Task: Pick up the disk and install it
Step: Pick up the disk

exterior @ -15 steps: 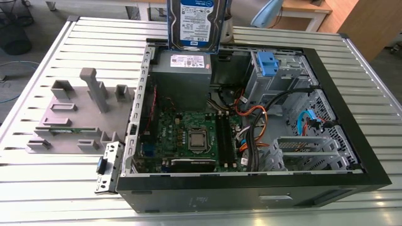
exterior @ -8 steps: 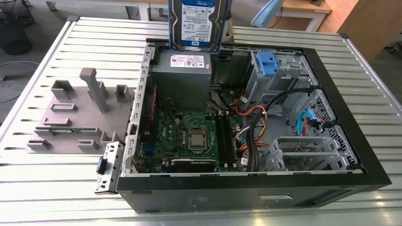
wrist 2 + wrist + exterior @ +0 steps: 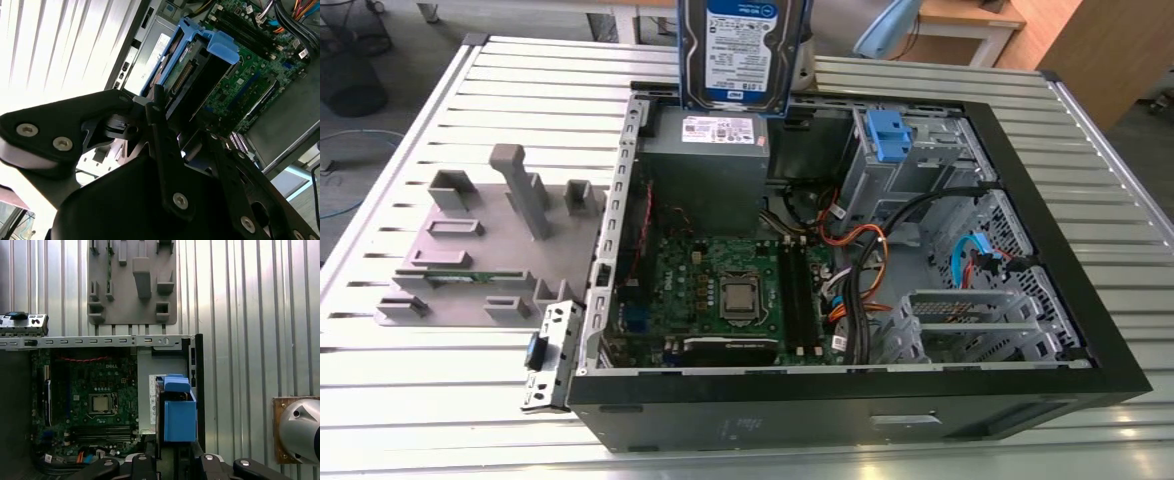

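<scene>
1. Exterior view's left: grey plate w/ upright pegs is lying on the slatted table, just beside the open case.
2. Centre: disk is hanging upright in the air at the case's far edge, above the PSU. Its label is facing the cam and the blue frame is running down its sides. I'm seeing a gap between disk and PSU, so I'm reading them as apart.
3. Gripper is clamping the disk. In the second wrist view its black fingers are standing on either side of the disk's body.
4. Progress, my read: pick-up is done, since the disk is riding clear of the table and the case. Install isn't done, as the disk isn't sitting in any bay.
5. Exterior view's right: drive cage w/ a blue latch is standing beside the PSU, near the disk but below it. Orange cables are running between the cage and the board.
6. Views compared: exterior view is giving me the label face and how high the disk is hanging. First wrist view is looking down along the disk, so I'm getting the frame's blue end over the PSU, close to the case wall, w/ the board alongside. Second wrist view is giving me the disk's connector edge and the finger linkage.
</scene>
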